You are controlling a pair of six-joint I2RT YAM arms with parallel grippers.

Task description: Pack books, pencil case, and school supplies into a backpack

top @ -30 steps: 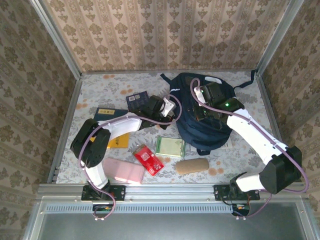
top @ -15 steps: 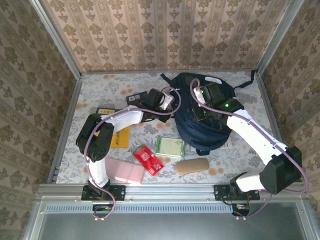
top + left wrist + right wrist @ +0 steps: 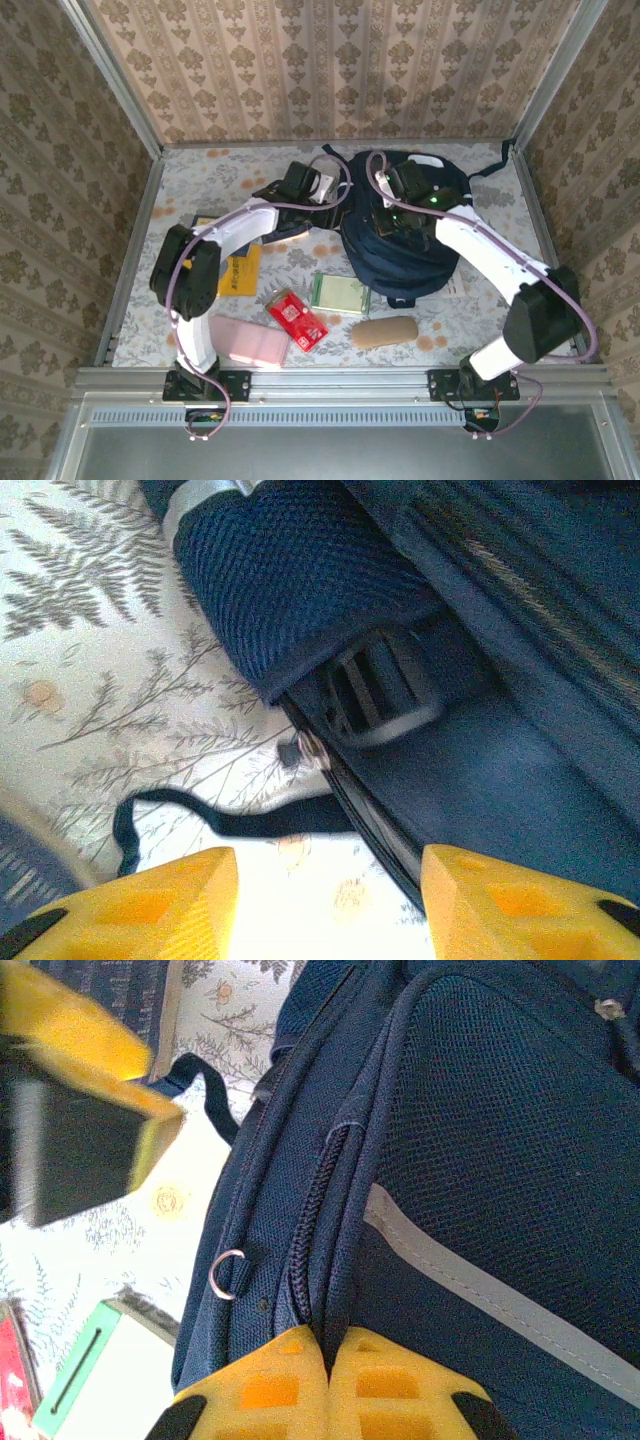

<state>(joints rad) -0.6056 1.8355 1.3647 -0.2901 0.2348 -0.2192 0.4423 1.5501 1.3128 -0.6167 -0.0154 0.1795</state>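
1. Backpack (image 3: pixel 385 258): lies flat at the far right of the table (image 3: pixel 200 170), approx. centre-right, under the right arm. I judge it parked there so both arms can reach the zip side.

2. R gripper (image 3: pixel 326 1365): fingers pressed together on the backpack, nipping the fabric fold right at the zipper (image 3: pixel 305 1230). Purpose, as I read it: pin or lift the edge so the mouth can be worked open. A small metal ring (image 3: pixel 227 1273) hangs just beside the zip line.

3. L gripper (image 3: pixel 325 885): fingers spread, nothing between them. It hovers over the pack's left edge, near the buckle (image 3: pixel 385 695) and a loose strap (image 3: pixel 230 820). Prob. positioned to take a second hold opposite the R grip.

4. Container status: the zip reads closed where I can see it. Interior is not visible, so contents can't be confirmed.

5. Items on the table, all apart from the pack:
- pale green pad (image 3: pixel 340 293), nearest the pack
- red packet (image 3: pixel 297 318), just beside the pad
- pink case (image 3: pixel 247 341) and tan pouch (image 3: pixel 385 332), near edge
- orange-yellow book (image 3: pixel 240 272), left
- navy book (image 3: pixel 100 980), next to the L gripper

6. Assessment: packing not yet begun; opening step in hand.
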